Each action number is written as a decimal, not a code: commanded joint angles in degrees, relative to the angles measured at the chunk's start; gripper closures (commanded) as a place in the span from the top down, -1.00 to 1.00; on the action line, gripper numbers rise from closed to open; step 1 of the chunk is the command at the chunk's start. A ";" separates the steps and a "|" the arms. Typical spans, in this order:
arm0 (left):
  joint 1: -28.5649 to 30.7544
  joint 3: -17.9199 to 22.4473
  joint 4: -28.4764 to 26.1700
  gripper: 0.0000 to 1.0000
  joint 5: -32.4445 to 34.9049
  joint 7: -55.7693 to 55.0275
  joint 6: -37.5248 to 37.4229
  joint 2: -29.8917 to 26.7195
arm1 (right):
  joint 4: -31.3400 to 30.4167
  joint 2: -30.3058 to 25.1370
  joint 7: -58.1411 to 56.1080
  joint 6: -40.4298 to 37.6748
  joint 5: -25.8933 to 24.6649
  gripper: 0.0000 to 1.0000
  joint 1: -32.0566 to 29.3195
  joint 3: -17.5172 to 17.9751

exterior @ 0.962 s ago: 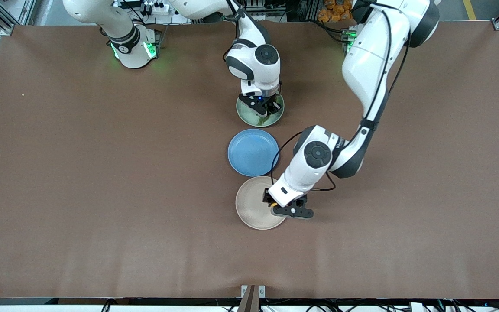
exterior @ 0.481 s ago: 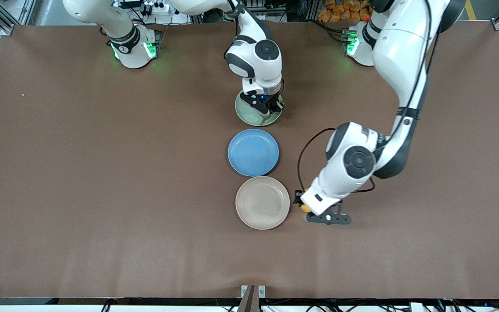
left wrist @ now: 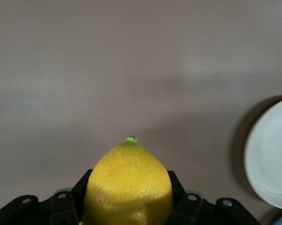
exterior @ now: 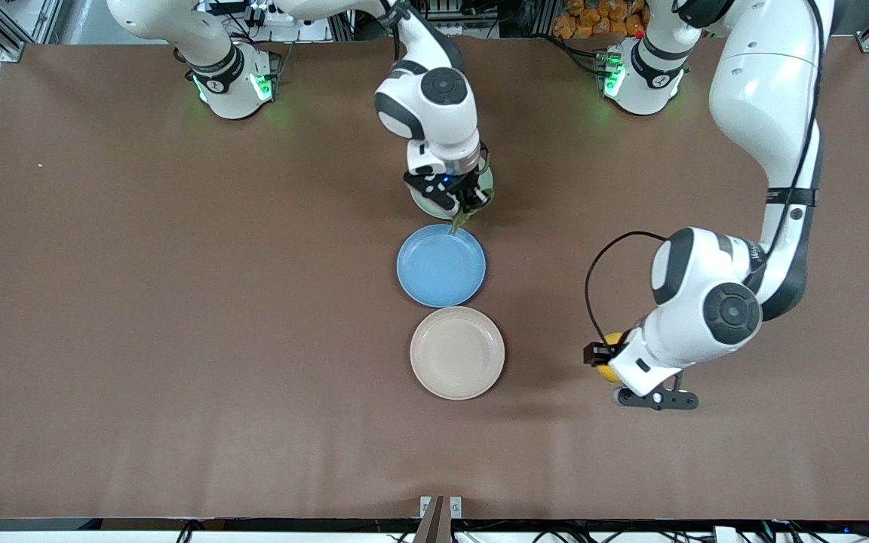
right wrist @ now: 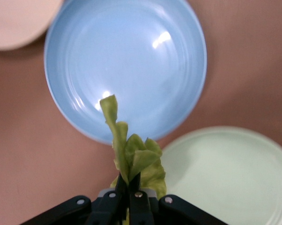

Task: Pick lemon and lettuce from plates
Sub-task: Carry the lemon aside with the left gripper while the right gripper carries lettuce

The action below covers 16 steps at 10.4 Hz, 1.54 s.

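The left gripper [exterior: 609,367] was shut tight on the small, bright yellow lemon [exterior: 611,363] with a pointed tip. It hung in the air over the bare brown table [exterior: 178,302], toward the left arm's end, well apart from the round beige plate [exterior: 457,353]. In the left wrist view the lemon [left wrist: 128,186] sat snug between the black fingers [left wrist: 183,210], with its tip poking out.

The right gripper [exterior: 459,204] was pinched shut on the crinkly green lettuce leaf [exterior: 463,216]. It was over the near edge of the round pale green plate [exterior: 423,202], next to the round blue plate [exterior: 441,265]. In the right wrist view the lettuce [right wrist: 131,157] stuck out in a floppy bunch, and its tip hung over the blue plate [right wrist: 127,65]. The pale green plate [right wrist: 230,173] looked bare, so both things seemed to be off their plates.

What could go wrong? The lemon was round and smooth. If the fingers held it only by the fat middle, it might slip out and roll away on the table. The lettuce was thin and soft. It looked held only at one end, so a quick move might tear it or let it slide free. Its loose tip could also brush the blue plate if the arm went low.
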 commanded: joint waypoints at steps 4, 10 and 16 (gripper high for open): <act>6.35 -0.14 -3.57 -0.22 2.54 3.54 -1.93 -0.98 | -1.03 -1.45 -19.19 -5.82 -0.63 -1.00 -15.68 0.83; 7.33 -0.05 -5.51 -0.21 3.24 -3.13 -1.23 3.57 | -1.29 -3.65 -52.92 -12.25 -0.63 -1.00 -35.54 0.83; 7.94 -0.05 -10.43 -0.20 3.51 -3.14 6.76 5.34 | -1.03 -4.44 -81.96 -15.68 -5.52 -1.00 -51.90 0.30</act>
